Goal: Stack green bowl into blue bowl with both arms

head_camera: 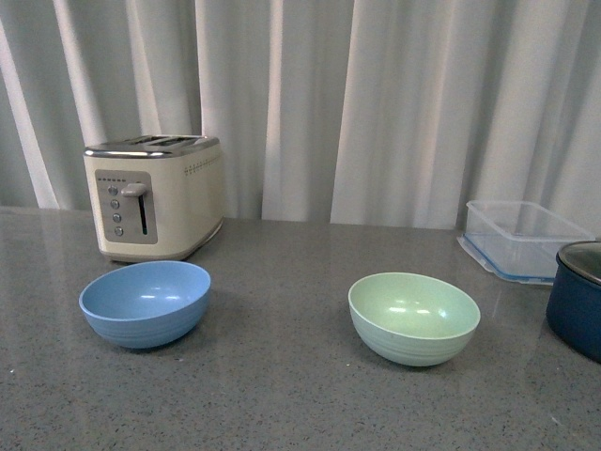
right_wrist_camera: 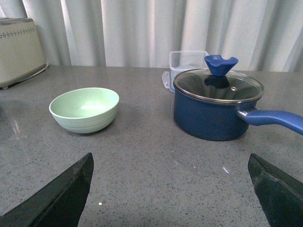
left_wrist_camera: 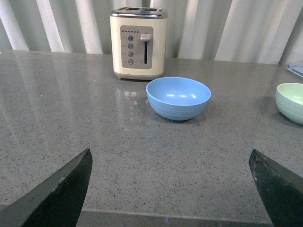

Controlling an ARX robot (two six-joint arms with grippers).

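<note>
The blue bowl point(head_camera: 146, 303) stands upright and empty on the grey counter at the left, in front of a toaster; it also shows in the left wrist view point(left_wrist_camera: 178, 98). The green bowl point(head_camera: 413, 317) stands upright and empty to its right, apart from it; it shows in the right wrist view point(right_wrist_camera: 84, 109) and at the edge of the left wrist view point(left_wrist_camera: 290, 101). My left gripper point(left_wrist_camera: 170, 163) is open and empty, well short of the blue bowl. My right gripper point(right_wrist_camera: 170, 163) is open and empty, short of the green bowl. Neither arm shows in the front view.
A cream toaster point(head_camera: 155, 195) stands behind the blue bowl. A clear plastic container point(head_camera: 523, 239) sits at the back right. A dark navy pot point(right_wrist_camera: 217, 102) with a glass lid and long handle stands right of the green bowl. White curtains hang behind the counter point(head_camera: 282, 395).
</note>
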